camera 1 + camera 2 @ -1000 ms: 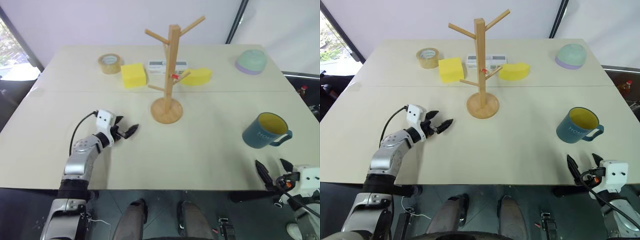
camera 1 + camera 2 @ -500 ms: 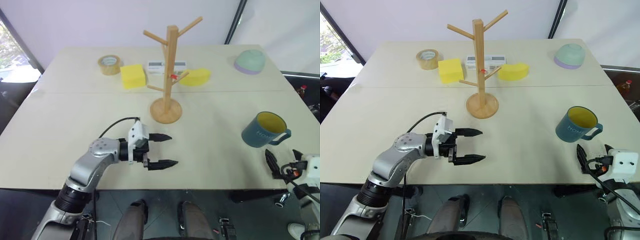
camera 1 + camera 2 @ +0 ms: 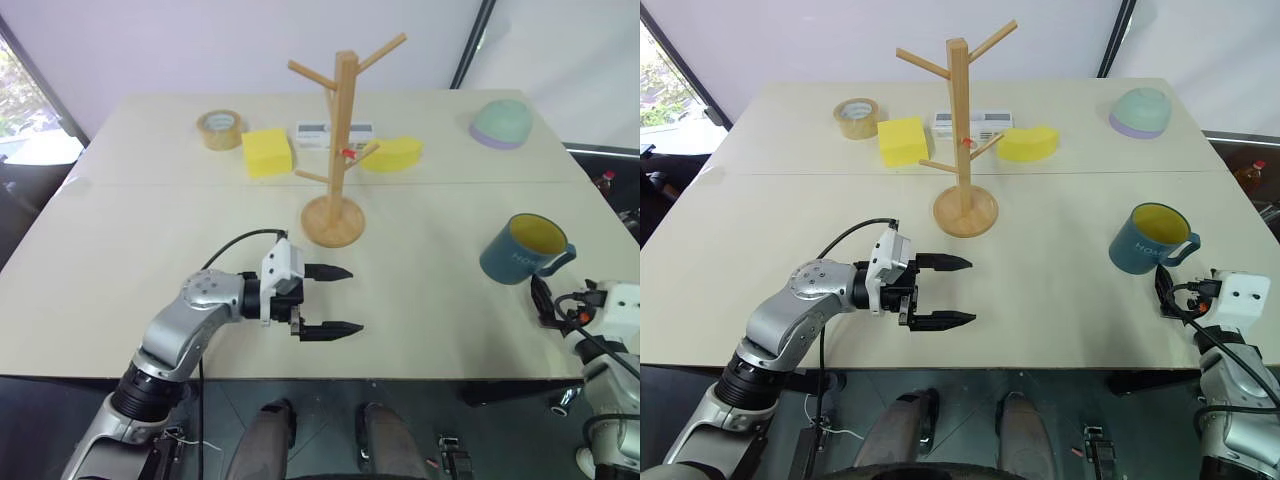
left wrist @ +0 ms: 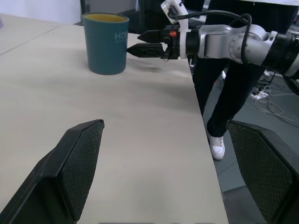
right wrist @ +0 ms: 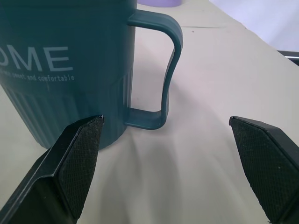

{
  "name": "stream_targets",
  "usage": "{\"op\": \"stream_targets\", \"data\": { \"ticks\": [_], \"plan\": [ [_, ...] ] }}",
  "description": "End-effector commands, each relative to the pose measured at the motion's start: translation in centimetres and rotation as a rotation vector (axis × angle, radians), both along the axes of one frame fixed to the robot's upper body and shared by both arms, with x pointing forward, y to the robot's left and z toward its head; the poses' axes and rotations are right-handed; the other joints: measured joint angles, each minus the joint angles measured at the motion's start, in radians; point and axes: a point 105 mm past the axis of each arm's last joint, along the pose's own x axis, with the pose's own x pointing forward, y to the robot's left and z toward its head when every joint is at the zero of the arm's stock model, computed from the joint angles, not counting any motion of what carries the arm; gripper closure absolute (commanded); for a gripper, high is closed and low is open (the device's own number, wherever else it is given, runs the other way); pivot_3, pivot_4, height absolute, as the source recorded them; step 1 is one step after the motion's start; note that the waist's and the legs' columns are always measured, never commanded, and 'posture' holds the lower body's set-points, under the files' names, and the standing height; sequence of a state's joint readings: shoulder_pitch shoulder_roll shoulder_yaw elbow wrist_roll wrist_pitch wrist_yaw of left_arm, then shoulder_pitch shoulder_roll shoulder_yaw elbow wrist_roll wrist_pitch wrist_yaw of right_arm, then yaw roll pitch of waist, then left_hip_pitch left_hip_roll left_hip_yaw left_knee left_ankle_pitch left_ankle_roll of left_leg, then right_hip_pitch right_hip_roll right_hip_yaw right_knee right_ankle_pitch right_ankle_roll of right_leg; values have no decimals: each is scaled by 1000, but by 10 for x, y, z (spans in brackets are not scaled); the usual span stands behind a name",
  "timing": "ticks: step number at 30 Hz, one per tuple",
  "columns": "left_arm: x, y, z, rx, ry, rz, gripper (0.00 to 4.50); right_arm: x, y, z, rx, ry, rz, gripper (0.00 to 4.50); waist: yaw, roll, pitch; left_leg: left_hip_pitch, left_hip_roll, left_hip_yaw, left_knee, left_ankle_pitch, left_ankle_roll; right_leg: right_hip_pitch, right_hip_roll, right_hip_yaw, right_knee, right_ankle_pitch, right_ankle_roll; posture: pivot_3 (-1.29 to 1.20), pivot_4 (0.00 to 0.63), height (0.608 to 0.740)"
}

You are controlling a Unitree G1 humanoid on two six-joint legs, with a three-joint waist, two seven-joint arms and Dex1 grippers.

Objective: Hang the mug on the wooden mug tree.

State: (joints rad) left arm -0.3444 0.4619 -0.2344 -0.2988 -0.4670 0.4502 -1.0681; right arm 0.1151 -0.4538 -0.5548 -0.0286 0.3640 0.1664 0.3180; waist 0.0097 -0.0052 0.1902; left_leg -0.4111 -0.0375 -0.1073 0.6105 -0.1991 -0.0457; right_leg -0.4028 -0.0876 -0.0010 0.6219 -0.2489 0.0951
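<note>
1 mug [image 3: 1148,238] upright on table [image 3: 1060,300], near right edge | 1 wooden mug tree [image 3: 962,140] mid-table, pegs bare | 2 yellow sponges [image 3: 902,140] | 1 tape roll [image 3: 856,117] | 1 green bowl [image 3: 1140,110] | left gripper [image 3: 952,292] jaws wide apart, empty | right gripper [image 3: 1168,295] just beside mug handle, jaws spread, holding nothing

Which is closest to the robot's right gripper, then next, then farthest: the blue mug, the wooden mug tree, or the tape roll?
From the right gripper:
1. Mug, just ahead of it.
2. Wooden mug tree, mid-table.
3. Tape roll, far left corner.
</note>
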Motion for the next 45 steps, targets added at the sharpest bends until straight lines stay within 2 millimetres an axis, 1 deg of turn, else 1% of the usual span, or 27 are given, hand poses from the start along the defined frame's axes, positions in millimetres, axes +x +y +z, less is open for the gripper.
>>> {"op": "stream_targets", "data": {
  "ticks": [1,7,12,16,22,25,28,29,30,33,34,35,38,40,41,43,45],
  "plan": [
    [-5,0,7,-17,-35,-8,0,3,-4,11,-40,-21,1,36,0,0,0,0,0,0,0,0,0,0,0,0,0,0,0,0,150,740],
    [-3,1,9,-19,-40,2,0,6,-14,15,-46,-24,-9,36,-1,0,0,0,0,0,1,0,0,0,0,0,1,0,0,0,150,740],
    [-3,2,8,-19,-41,6,0,11,-16,18,-53,-24,-1,36,-1,0,0,1,0,0,1,0,0,0,0,0,4,0,0,0,150,740],
    [-3,2,9,-19,-40,13,0,20,-17,20,-52,-26,14,36,-6,0,0,1,0,0,2,0,0,0,0,0,4,0,0,0,150,740],
    [-3,3,10,-17,-44,21,0,39,-20,21,-47,-29,32,36,-8,0,0,2,0,0,2,0,0,0,1,0,5,0,0,0,150,740],
    [-2,4,12,-18,-50,28,0,46,-19,20,-44,-30,51,36,-9,0,0,2,-1,0,2,0,0,0,1,0,6,0,0,0,150,740],
    [-1,6,13,-16,-56,37,0,50,-14,21,-29,-42,82,849,-9,0,0,2,-1,0,2,0,0,0,1,0,6,0,0,0,150,740],
    [0,6,13,-15,-57,40,0,50,-13,20,-25,-43,90,1425,-10,0,0,2,-1,0,2,0,0,0,1,0,6,0,0,0,150,740],
    [0,6,13,-15,-58,43,0,51,-12,20,-25,-44,99,1857,-10,0,0,2,-1,0,2,0,0,0,1,0,6,0,0,0,150,740],
    [1,7,13,-15,-58,51,0,50,-7,20,-16,-55,123,3416,-14,0,0,2,-1,0,3,0,0,0,1,0,7,0,0,0,150,740],
    [2,8,13,-16,-57,53,0,49,-7,20,-15,-56,125,3993,-16,0,0,2,-1,0,3,0,0,0,1,0,7,0,0,0,150,740],
    [3,8,13,-18,-56,56,0,49,-6,20,-12,-59,130,4436,-19,0,0,2,-1,0,3,0,0,0,1,0,7,0,0,0,150,740],
    [6,10,14,-22,-57,74,0,47,-2,24,-28,-67,145,4479,-21,0,0,2,-1,0,3,0,0,0,1,0,7,0,0,0,150,740],
    [11,14,15,-24,-62,100,0,45,4,32,-69,-78,175,4479,-22,0,0,2,-1,0,3,0,0,-1,1,0,7,0,0,0,150,740],
    [15,18,15,-22,-73,127,0,45,12,39,-117,-82,212,4479,-23,0,0,2,-1,0,2,0,0,-1,1,0,7,0,0,0,150,740],
    [31,34,16,-18,-102,220,0,46,41,61,-276,-73,344,4479,-25,2,1,2,0,0,3,0,0,-1,2,1,8,0,1,0,150,740],
    [48,53,18,-2,-156,324,0,44,86,88,-459,-79,532,4479,-27,4,2,2,-1,0,3,0,0,-2,2,1,9,-2,4,0,150,740]
  ]
}}
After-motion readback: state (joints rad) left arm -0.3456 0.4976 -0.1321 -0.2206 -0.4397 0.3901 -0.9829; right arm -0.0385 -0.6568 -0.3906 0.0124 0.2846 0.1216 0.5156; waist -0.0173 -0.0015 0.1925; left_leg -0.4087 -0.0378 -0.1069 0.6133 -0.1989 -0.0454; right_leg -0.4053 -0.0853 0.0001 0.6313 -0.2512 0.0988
